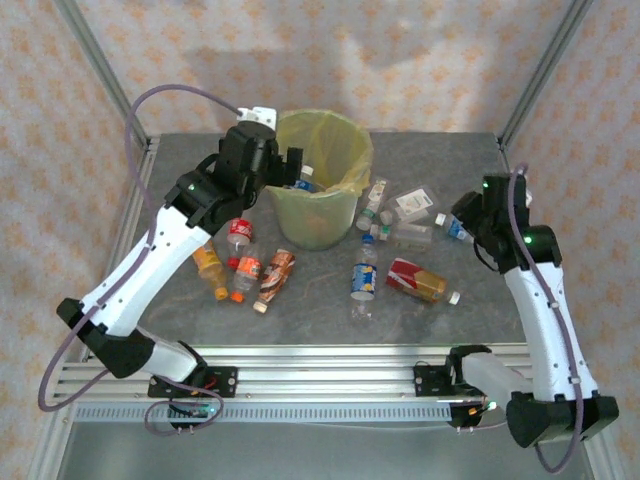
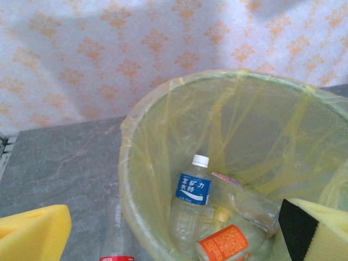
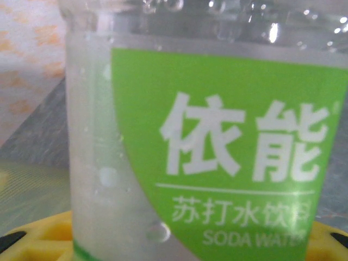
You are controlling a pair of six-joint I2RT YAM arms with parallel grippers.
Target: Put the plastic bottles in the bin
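The bin (image 1: 316, 218), pale green with a yellow bag over its rim (image 2: 126, 163), stands at the back middle of the table. Inside it lie a blue-labelled bottle (image 2: 193, 187) and an orange-labelled bottle (image 2: 225, 242). My left gripper (image 1: 291, 166) hangs open over the bin's left rim, its yellow pads (image 2: 33, 234) wide apart and holding nothing. At the table's right, my right gripper (image 1: 459, 226) is shut on a clear bottle with a green label (image 3: 217, 152), whose body sits between the yellow pads (image 3: 38, 231). More plastic bottles lie on the table.
Left of the bin lie a red-labelled bottle (image 1: 240, 232), an orange one (image 1: 210, 265) and a brown one (image 1: 277, 275). In front lie a blue-labelled bottle (image 1: 364, 280) and a red-and-yellow one (image 1: 415, 282). Several clear bottles (image 1: 400, 215) cluster right of the bin.
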